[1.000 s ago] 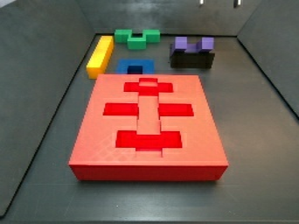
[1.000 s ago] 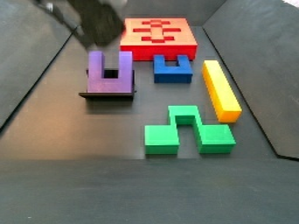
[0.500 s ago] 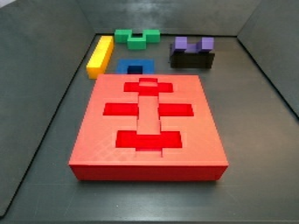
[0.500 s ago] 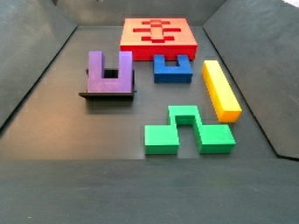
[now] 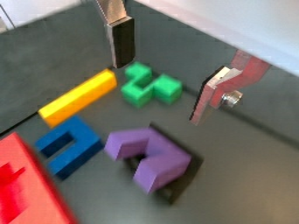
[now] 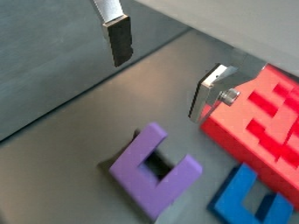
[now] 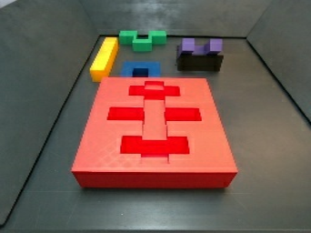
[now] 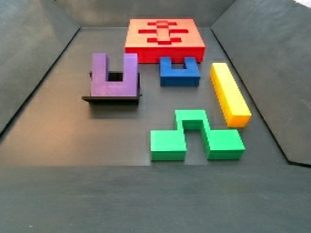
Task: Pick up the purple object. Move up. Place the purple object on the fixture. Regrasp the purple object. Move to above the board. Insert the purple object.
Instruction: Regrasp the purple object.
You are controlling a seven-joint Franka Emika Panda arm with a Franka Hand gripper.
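Note:
The purple object (image 8: pixel 115 75) is a U-shaped block resting on the black fixture (image 8: pixel 112 97); both side views show it (image 7: pixel 202 45) on the fixture (image 7: pixel 199 62). In both wrist views it lies below me (image 5: pixel 147 153) (image 6: pixel 155 168). My gripper (image 5: pixel 166 66) is open and empty, high above the purple object, with nothing between the fingers (image 6: pixel 118 39). It also shows in a wrist view (image 6: pixel 162 66) and is out of both side views. The red board (image 7: pixel 153 127) with recessed cut-outs lies on the floor (image 8: pixel 166 37).
A blue notched block (image 8: pixel 180 70), a yellow bar (image 8: pixel 230 93) and a green block (image 8: pixel 192 135) lie beside the board and fixture. They show in a wrist view too: blue (image 5: pixel 68 144), yellow (image 5: pixel 77 96), green (image 5: pixel 151 85). Grey walls enclose the floor.
The arm, seen over the purple object one second ago, has risen out of both side views. The purple object stays on the fixture.

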